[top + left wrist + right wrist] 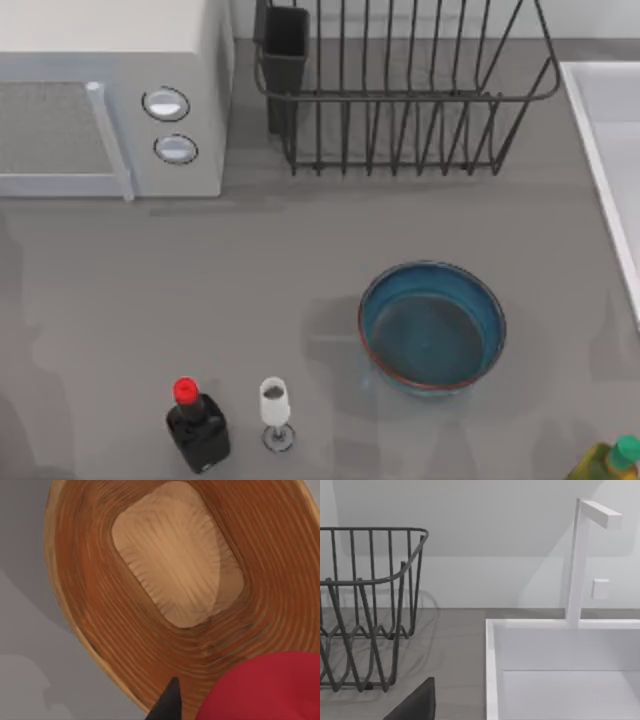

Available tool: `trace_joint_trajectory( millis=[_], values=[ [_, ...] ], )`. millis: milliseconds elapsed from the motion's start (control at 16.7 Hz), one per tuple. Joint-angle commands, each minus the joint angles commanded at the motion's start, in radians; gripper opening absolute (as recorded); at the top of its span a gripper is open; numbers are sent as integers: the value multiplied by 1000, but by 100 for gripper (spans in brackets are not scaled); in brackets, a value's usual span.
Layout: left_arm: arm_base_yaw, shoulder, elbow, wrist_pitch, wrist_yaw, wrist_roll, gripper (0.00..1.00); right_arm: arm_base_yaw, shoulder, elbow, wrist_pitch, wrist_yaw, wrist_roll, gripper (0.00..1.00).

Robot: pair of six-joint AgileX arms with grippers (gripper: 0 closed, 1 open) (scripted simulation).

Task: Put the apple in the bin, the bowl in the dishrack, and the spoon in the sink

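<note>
From above, going left to right: a white microwave (110,100) sits at the far left, a red-capped black bottle (197,425) and a small white wine glass (275,410) stand near the front edge, the black wire dishrack (410,95) stands at the far centre, the blue bowl (432,327) rests on the grey table (200,290) right of centre, and the sink (610,150) lies along the right edge.

The left wrist view looks down into a woven wooden bin (100,605), with the red apple (265,687) held above it beside a dark fingertip (167,705) of the left gripper.

The right wrist view faces the dishrack (365,610) and the sink (492,670) with its white faucet (577,560). I cannot tell how wide the right gripper stands.
</note>
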Motion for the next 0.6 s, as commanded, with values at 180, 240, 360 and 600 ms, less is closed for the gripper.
trace_joint_trajectory(
  millis=[180, 240, 360, 600],
  values=[
    [-4, 4, 0, 1, 2, 1, 0, 0, 0, 0, 0, 0, 0, 100],
    [-3, 5, -13, 15, 2, 2, 0, 0, 0, 0, 0, 0, 0, 100],
    [6, 11, -64, 74, 3, 8, 0, 0, 0, 0, 0, 0, 0, 100],
    [32, 33, -206, 253, 4, 26, 0, 0, 0, 0, 0, 0, 0, 100]
  ],
)
